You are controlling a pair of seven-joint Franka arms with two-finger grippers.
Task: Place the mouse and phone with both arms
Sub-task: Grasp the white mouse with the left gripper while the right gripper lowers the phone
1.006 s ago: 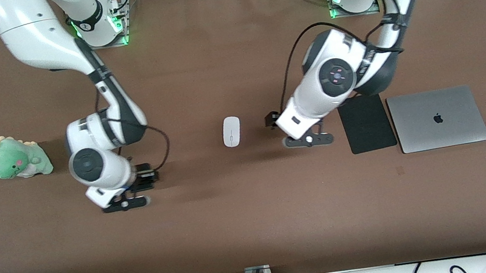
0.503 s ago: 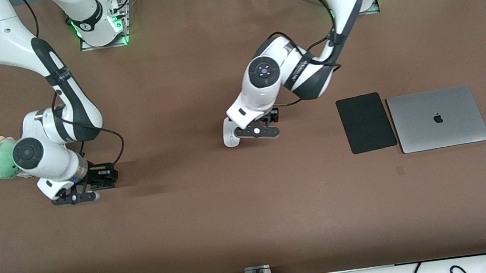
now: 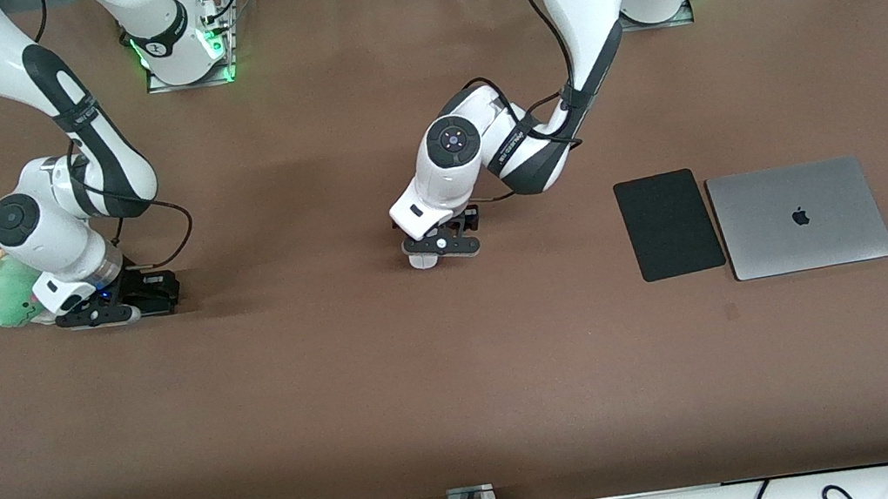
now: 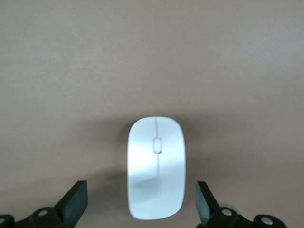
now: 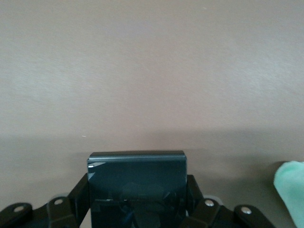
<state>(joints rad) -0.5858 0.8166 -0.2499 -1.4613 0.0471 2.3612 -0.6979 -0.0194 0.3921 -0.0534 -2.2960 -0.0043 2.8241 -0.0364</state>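
I see a brown table (image 3: 465, 387) with nothing on the part nearest the front camera. Toward the left arm's end lie a closed silver laptop (image 3: 799, 217) and, just beside it, a flat black mouse pad (image 3: 669, 224). Near the middle of the table, the left gripper (image 3: 441, 246) sits low over the white mouse (image 4: 156, 167), which rests on the table. In the left wrist view, the jaws stand wide, one fingertip (image 4: 76, 201) on either side of the mouse and apart from it. Toward the right arm's end, the right gripper (image 3: 120, 307) is low over the table, its jaws closed on the black phone (image 5: 137, 183), which fills the gap between them. A green plush dinosaur (image 3: 5, 296) sits just beside this gripper, partly hidden by the arm's wrist.
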